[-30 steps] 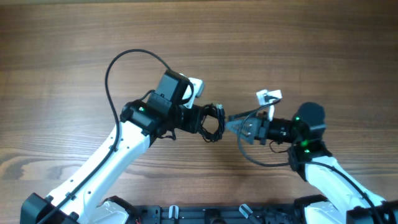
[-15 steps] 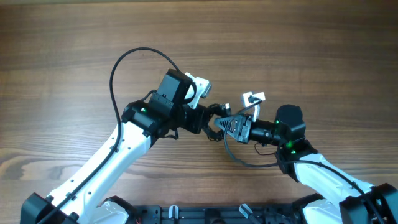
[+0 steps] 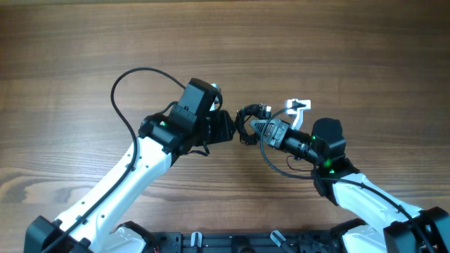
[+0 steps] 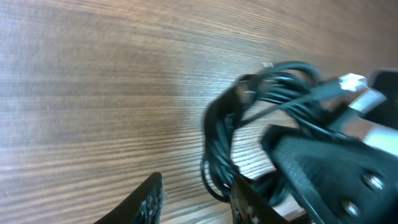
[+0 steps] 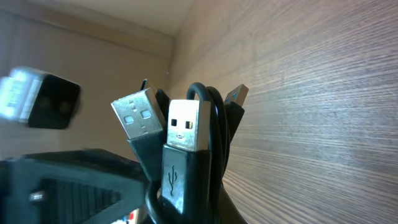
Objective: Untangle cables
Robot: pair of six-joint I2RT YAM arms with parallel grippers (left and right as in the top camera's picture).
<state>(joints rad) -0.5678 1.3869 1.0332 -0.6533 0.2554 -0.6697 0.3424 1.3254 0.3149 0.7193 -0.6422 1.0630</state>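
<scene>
- Right now my right fingers (image 3: 259,128) are clamped on the cables (image 3: 245,121), gripping the black knotted bundle from its 3 o'clock side.
- From the right wrist camera, two USB plugs (image 5: 185,127) stand up side by side out of that grip. A smaller plug tip shows behind them at about 1 o'clock.
- My left fingers (image 3: 228,128) sit just at 9 o'clock of the bundle, and their tips stand apart. From the left wrist camera, bare wood shows between them.
- One loop of the cables hangs close by the finger on the right of that view. I cannot tell whether it touches.
- The bundle sits between the two arms, near the middle of the tabletop (image 3: 351,42).
- A white piece (image 3: 299,105) on the right wrist lies at 2 o'clock of the bundle.
- The left arm's own thick cable (image 3: 123,84) arcs out toward 10 o'clock.
</scene>
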